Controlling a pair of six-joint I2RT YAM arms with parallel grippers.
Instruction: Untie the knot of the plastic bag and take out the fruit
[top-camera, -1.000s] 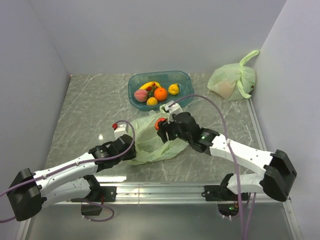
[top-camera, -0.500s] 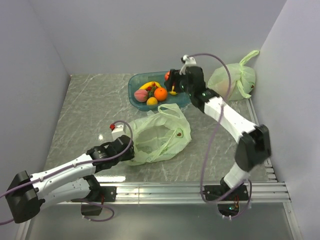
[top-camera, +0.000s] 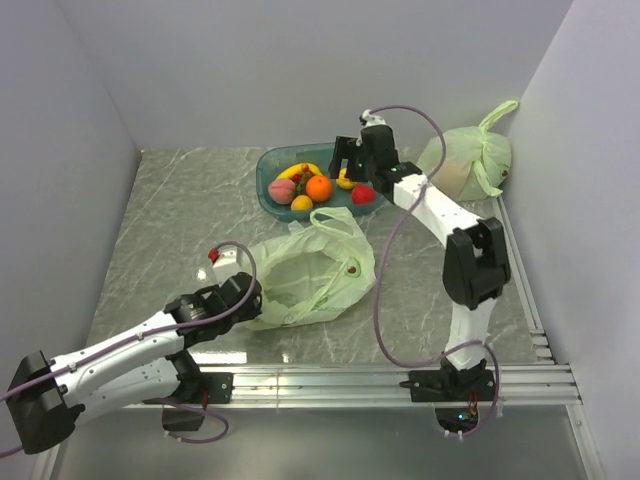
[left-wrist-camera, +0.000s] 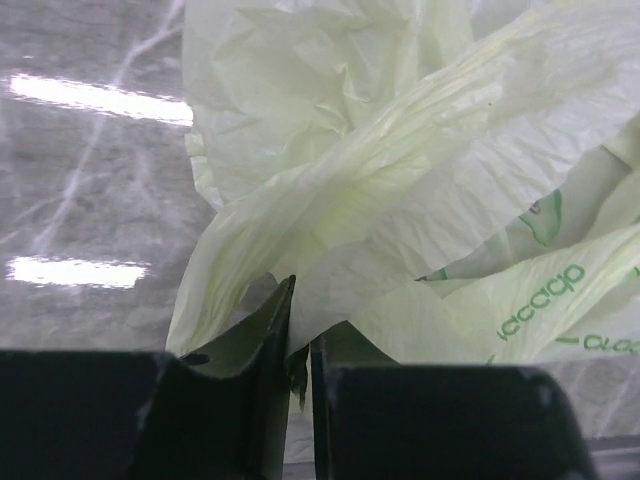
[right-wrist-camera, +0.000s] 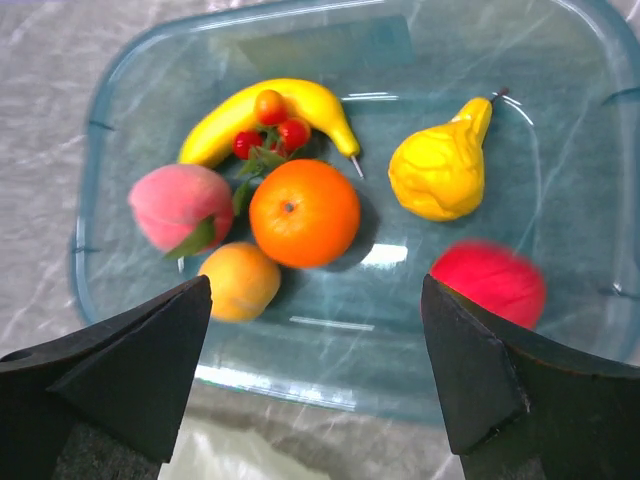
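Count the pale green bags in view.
2. The open bag lies in the middle, in front of the arms, its edge pinched in the left fingers. The knotted bag sits in the back right corner. No others show; none seems hidden.

Table (top-camera: 150, 220): plastic bag (top-camera: 310, 275), tub (top-camera: 366, 150), tied bag (top-camera: 460, 160)

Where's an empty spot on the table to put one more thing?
The widest bare marble lies left of the blue tray, toward the left wall. A smaller strip runs between the open bag and the right arm. It is crowded around the tray's fruit and near the tied bag in the far right corner.
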